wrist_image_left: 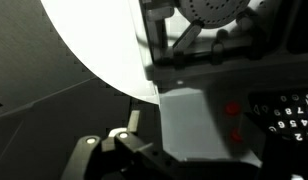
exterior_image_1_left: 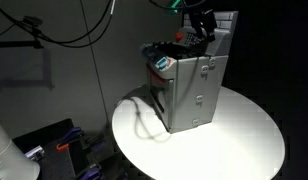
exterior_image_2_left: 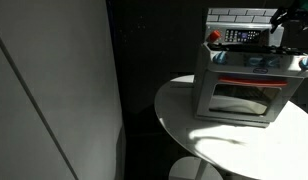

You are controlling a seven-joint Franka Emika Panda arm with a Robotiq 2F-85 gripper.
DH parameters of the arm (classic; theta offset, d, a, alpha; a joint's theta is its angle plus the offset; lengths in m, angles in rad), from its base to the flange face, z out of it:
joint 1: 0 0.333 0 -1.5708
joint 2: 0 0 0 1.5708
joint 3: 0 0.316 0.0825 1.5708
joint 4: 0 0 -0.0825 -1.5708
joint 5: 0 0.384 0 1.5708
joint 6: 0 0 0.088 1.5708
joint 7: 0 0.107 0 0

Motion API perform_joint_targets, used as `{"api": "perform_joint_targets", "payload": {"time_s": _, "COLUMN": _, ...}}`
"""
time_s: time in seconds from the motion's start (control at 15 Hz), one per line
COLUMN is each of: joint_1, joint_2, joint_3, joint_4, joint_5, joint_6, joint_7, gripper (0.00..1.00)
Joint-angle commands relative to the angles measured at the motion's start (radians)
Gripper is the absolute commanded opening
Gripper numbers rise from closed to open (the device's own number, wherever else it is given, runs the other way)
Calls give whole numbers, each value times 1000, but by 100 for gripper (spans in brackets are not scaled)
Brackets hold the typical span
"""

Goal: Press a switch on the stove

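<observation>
The stove (exterior_image_1_left: 189, 95) is a small grey box standing on a round white table (exterior_image_1_left: 244, 140). In an exterior view its oven door (exterior_image_2_left: 239, 98) faces the camera, with the white tiled back panel (exterior_image_2_left: 239, 14) behind. My gripper (exterior_image_1_left: 202, 32) hangs just over the stove's top near the back panel, and it also shows at the far right in an exterior view (exterior_image_2_left: 285, 20). In the wrist view the grey stove top (wrist_image_left: 194, 120) lies close below, with two red buttons (wrist_image_left: 234, 120) and a dark keypad (wrist_image_left: 289, 115) to the right. The gripper's dark fingers (wrist_image_left: 144, 160) sit at the bottom; their gap is not visible.
The table's edge (exterior_image_2_left: 179, 130) drops off to a dark floor. A burner (wrist_image_left: 219, 10) and dark pan supports sit on the stove top. Cables (exterior_image_1_left: 64, 30) hang at the back, and purple and orange parts sit on a dark stand beside the table.
</observation>
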Motion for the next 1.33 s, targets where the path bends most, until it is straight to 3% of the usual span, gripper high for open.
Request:
{"api": "perform_joint_targets", "payload": {"time_s": 0.0, "joint_1": 15, "joint_2": 20, "joint_3": -17, "joint_4": 37, "joint_5": -22, "joint_6": -13, "joint_7": 36, "gripper": 100}}
{"api": "perform_joint_targets", "payload": {"time_s": 1.27, "joint_1": 17, "joint_2": 38, "joint_3": -23, "joint_4": 52, "joint_5": -18, "joint_6": -18, "joint_7": 44, "gripper": 100}}
